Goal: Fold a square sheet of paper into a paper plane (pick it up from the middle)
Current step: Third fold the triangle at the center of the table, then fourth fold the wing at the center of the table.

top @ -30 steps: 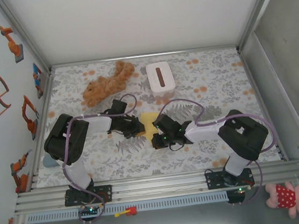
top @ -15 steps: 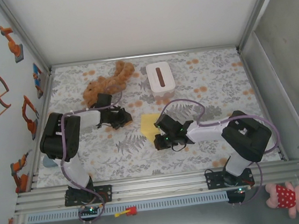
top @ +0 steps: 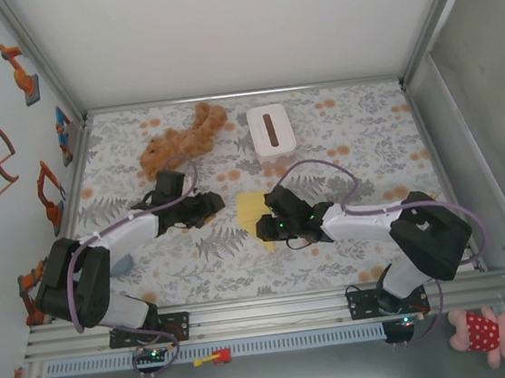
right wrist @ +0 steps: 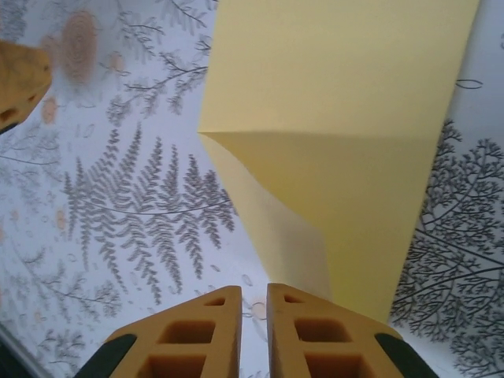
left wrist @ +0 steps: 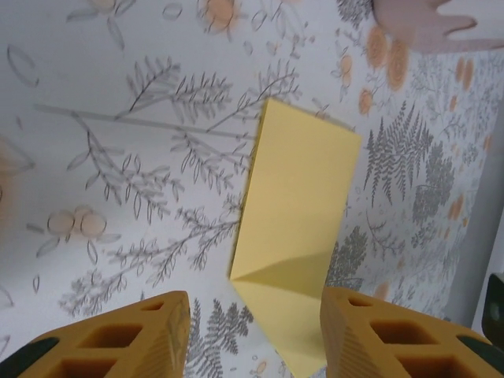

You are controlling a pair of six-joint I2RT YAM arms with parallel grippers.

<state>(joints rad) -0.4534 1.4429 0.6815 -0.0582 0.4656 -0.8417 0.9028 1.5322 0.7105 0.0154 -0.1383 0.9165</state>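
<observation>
A brown plush toy (top: 180, 140) lies just left of a white slotted box (top: 270, 129).

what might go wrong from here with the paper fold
The yellow paper has a fold that looks lifted, not flat, so it may spring open. The right end effector, barely parted, sits right at the paper's near corner and could nudge or crumple it when it moves.

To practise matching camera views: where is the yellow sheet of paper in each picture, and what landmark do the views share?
Top external: the yellow sheet of paper, at table centre, below the white box.
Left wrist: the sheet, right of centre.
Right wrist: the sheet, upper right, large.
Shared landmark: the fern-print tablecloth.
</observation>
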